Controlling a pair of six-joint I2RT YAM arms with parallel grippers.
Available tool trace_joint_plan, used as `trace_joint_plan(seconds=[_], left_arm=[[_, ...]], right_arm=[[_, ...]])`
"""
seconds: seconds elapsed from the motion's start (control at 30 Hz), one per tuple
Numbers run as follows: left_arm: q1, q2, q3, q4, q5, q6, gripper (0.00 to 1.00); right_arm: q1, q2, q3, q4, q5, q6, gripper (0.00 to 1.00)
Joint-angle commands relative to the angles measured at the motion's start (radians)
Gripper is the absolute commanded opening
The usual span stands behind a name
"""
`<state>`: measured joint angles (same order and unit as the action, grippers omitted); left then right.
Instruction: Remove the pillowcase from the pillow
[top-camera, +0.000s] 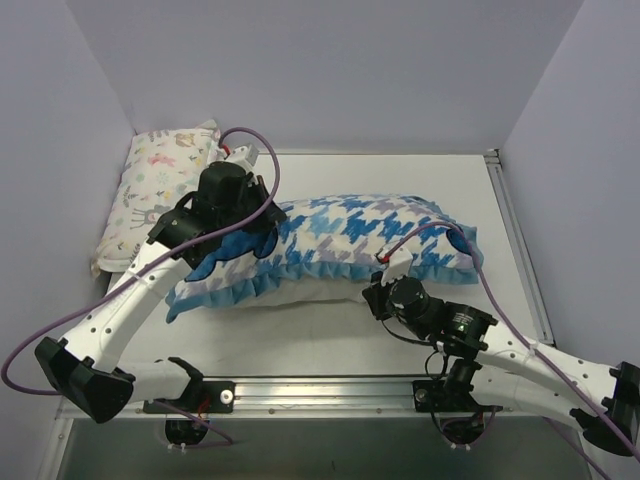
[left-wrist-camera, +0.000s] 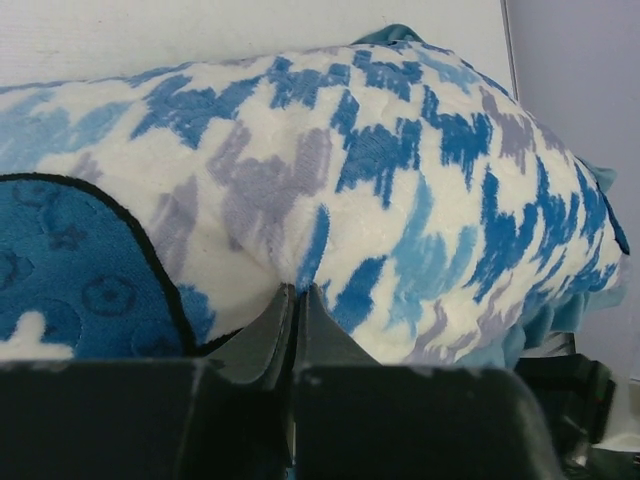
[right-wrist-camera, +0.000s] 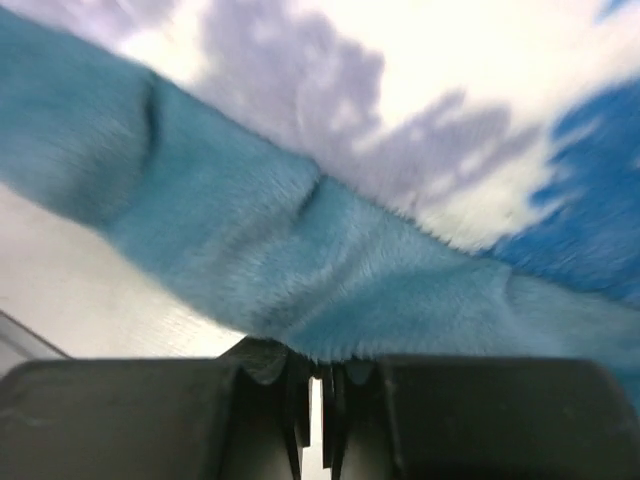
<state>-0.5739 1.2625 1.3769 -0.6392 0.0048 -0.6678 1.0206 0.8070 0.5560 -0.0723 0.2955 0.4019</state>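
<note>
The pillowcase (top-camera: 370, 235), blue-and-white houndstooth with a blue ruffled trim, is held up over the middle of the table and looks full. The pillow is hidden inside it. A white band (top-camera: 310, 292) shows under the front ruffle; I cannot tell whether it is pillow or case. My left gripper (top-camera: 258, 222) is at the case's left end by the dark blue bear patch (left-wrist-camera: 60, 270). In the left wrist view it (left-wrist-camera: 297, 292) is shut, pinching a fold of houndstooth fabric. My right gripper (top-camera: 384, 268) is at the front edge. In the right wrist view it (right-wrist-camera: 318, 362) is closed on the blue ruffle (right-wrist-camera: 300, 260).
A small pastel animal-print pillow (top-camera: 160, 190) lies at the back left against the wall. Grey walls close in the table on the left, back and right. A metal rail (top-camera: 330, 392) runs along the near edge between the arm bases.
</note>
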Motion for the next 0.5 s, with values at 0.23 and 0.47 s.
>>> trace_joint_plan(seconds=[0.23,0.47], left_arm=[[0.009,0.174,0.449,-0.007,-0.098,0.152,0.0],[0.058,0.432,0.664,-0.071,-0.101,0.185,0.18]], right_arm=[[0.021,0.151,0.721,-0.374,-0.084,-0.115,0.0],[-0.296,0.386,0.811,-0.347,-0.327,-0.072,0.0]])
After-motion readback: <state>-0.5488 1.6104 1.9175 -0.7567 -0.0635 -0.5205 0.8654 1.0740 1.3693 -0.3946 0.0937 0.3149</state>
